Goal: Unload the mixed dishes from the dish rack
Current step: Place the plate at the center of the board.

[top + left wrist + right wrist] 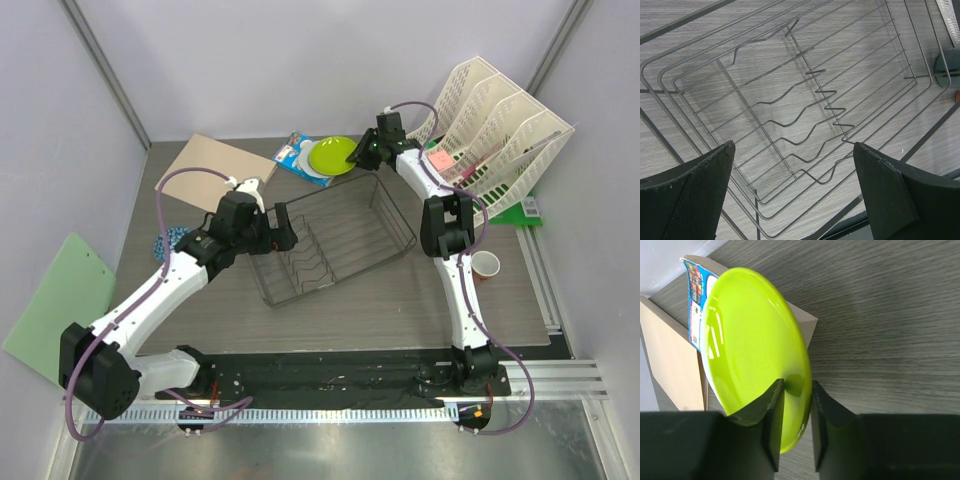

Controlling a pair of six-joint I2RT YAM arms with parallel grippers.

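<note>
The dish rack (396,214) is a dark wire basket in the middle of the table, with nothing in it; its prongs fill the left wrist view (826,92). My left gripper (283,228) (794,147) is open and empty at the rack's left end. My right gripper (363,154) (797,385) is closing on the rim of the lime-green plate (330,155) (750,340), behind the rack, over a blue snack packet (293,150). A white rim (312,176) shows under the plate. The blue speckled bowl (168,243) lies left of my left arm. The salmon-pink cup (485,265) stands right of the rack.
A white slotted file organiser (500,125) stands at the back right. A cardboard sheet (215,165) lies at the back left and a green clipboard (55,300) at the far left. A grey round shape (945,67) shows past the rack's far end.
</note>
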